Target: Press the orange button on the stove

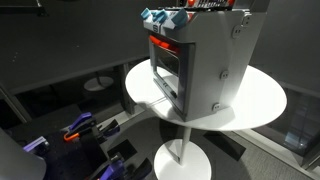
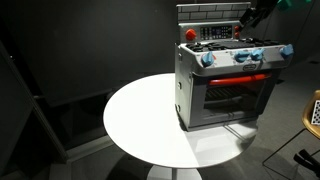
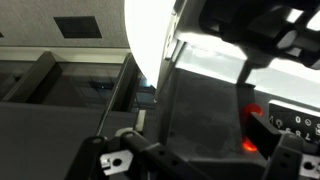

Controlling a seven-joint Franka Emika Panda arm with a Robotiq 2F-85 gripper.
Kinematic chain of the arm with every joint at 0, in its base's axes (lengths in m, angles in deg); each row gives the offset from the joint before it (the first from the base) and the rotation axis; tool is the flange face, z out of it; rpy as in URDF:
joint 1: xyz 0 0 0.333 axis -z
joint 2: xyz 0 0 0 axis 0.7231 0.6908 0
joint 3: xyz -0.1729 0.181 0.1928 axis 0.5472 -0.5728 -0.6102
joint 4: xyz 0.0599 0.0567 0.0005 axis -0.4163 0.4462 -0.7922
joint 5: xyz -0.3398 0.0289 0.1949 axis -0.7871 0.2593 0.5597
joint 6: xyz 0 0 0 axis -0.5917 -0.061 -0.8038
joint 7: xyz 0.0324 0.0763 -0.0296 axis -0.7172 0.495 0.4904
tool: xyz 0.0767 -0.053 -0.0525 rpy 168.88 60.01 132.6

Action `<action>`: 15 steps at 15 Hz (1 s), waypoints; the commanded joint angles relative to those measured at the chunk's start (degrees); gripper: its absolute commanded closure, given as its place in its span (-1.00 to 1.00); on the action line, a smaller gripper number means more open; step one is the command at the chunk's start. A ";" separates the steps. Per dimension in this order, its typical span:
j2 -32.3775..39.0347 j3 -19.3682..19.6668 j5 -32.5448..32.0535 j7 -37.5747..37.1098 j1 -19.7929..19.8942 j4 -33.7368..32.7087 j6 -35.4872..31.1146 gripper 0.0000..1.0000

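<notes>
The grey metal toy stove (image 2: 190,95) stands on a round white table (image 2: 135,120), with a windowed oven door, an orange-red strip (image 2: 245,78) and blue knobs (image 2: 245,55) along the top. A small round orange-red button (image 2: 190,33) sits on its top corner. The stove also shows in an exterior view (image 1: 215,65). My gripper (image 2: 249,17) hovers over the stove's back top edge, close to the button. In the wrist view the gripper (image 3: 198,152) has its fingers spread, with the stove's dark side (image 3: 200,110) and an orange glow (image 3: 251,115) between them.
The table rim (image 1: 262,112) lies close around the stove's base. Below the table are a pedestal foot (image 1: 185,160), dark floor and blue-orange clutter (image 1: 75,130). A yellow object (image 2: 313,110) stands at the far edge of an exterior view.
</notes>
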 commanded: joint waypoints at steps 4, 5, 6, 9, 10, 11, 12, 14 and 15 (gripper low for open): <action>2.83 -0.75 -0.15 0.01 0.13 -3.55 -0.38 -1.00; 2.47 -0.69 -0.27 -0.29 0.16 -3.20 -0.07 -1.00; 1.88 -0.72 0.27 -0.06 0.20 -2.78 0.69 -1.00; -0.71 -0.73 1.89 0.69 0.33 -1.18 4.60 -1.00; -1.76 -0.71 2.36 0.90 0.36 -0.71 6.22 -1.00; -3.11 -0.68 2.82 1.00 0.38 -0.18 8.34 -1.00; -4.44 -0.59 2.78 0.87 0.41 0.22 10.32 -1.00; -7.44 -0.46 2.71 0.81 0.48 0.54 16.13 -1.00; -8.95 -0.42 2.90 0.93 0.47 0.46 19.82 -1.00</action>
